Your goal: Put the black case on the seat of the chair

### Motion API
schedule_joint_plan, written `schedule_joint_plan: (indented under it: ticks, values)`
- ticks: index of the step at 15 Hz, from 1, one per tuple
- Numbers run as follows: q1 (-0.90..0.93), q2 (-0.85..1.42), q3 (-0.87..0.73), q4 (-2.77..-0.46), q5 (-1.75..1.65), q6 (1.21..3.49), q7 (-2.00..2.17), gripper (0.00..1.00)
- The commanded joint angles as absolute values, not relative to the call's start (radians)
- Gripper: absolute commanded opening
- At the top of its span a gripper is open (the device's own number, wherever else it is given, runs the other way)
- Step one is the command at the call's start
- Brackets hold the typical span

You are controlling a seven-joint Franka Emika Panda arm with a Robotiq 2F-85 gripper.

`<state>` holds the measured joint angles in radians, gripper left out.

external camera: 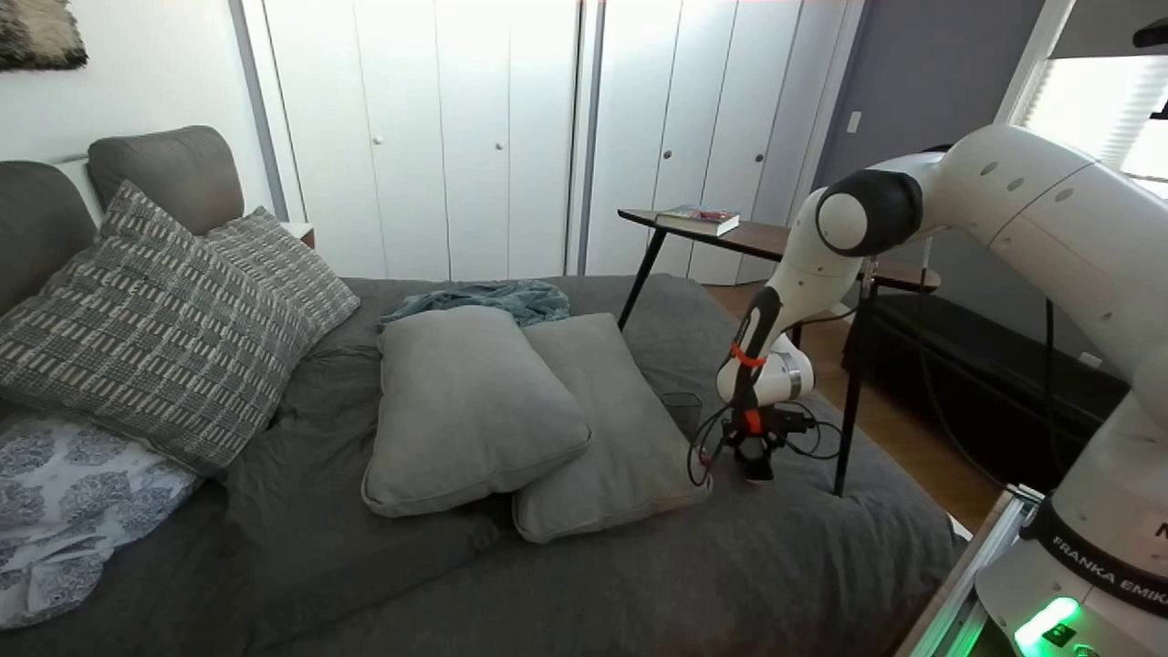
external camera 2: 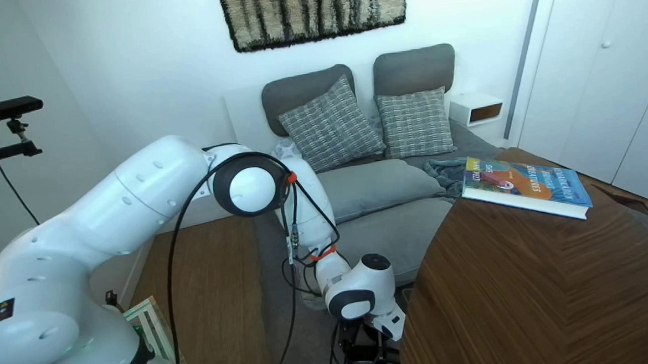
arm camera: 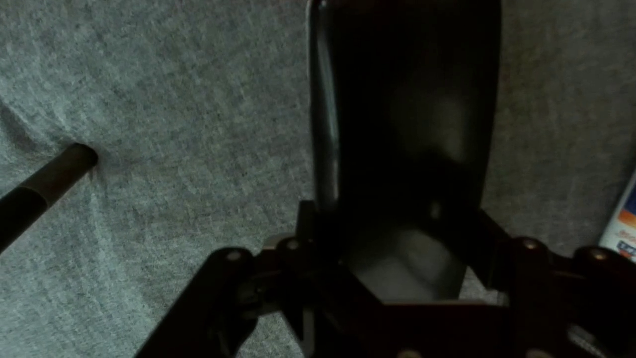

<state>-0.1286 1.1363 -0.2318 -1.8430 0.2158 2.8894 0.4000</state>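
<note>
End effector (arm camera: 397, 223) and black case (arm camera: 407, 104) are shown close up in the wrist view: the fingers (arm camera: 306, 223) are set against the case's two long sides and clamped on it. The case is seen from above, cut off by the frame at one end, and near it a bench leg (arm camera: 64, 171) is planted on the grey bed (arm camera: 198, 99); whether the bed is touched by the case cannot be told. By this view alone a printed white, blue and orange item (arm camera: 627, 226) is shown, in part, at the right border.

In an exterior view the end effector is pointed downward, low over the bed, below the near edge of the bench (external camera: 762, 239); case and fingers are merged there into one dark shape. Two grey pillows (external camera: 474, 411) are seen almost whole, one just beside the end effector.

In an exterior view the printed cover of a book (external camera 2: 524, 185) is displayed toward the bench's far left corner. Just beside the bench's left edge, the end effector is partly screened by the robot's arm (external camera 2: 252, 188), and the case cannot be made out.
</note>
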Motion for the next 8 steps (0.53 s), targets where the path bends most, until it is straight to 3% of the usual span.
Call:
schedule_joint_plan:
  ticks: [1, 3, 8]
  values:
    - [-0.078, 1.179, -0.273, -1.781, 0.229, 2.827, 0.441, 0.95]
    - [-0.068, 1.173, -0.283, -1.783, 0.227, 2.805, 0.450, 1.00]
    - [-0.092, 0.997, -0.271, -1.992, 0.210, 2.815, 0.362, 1.00]
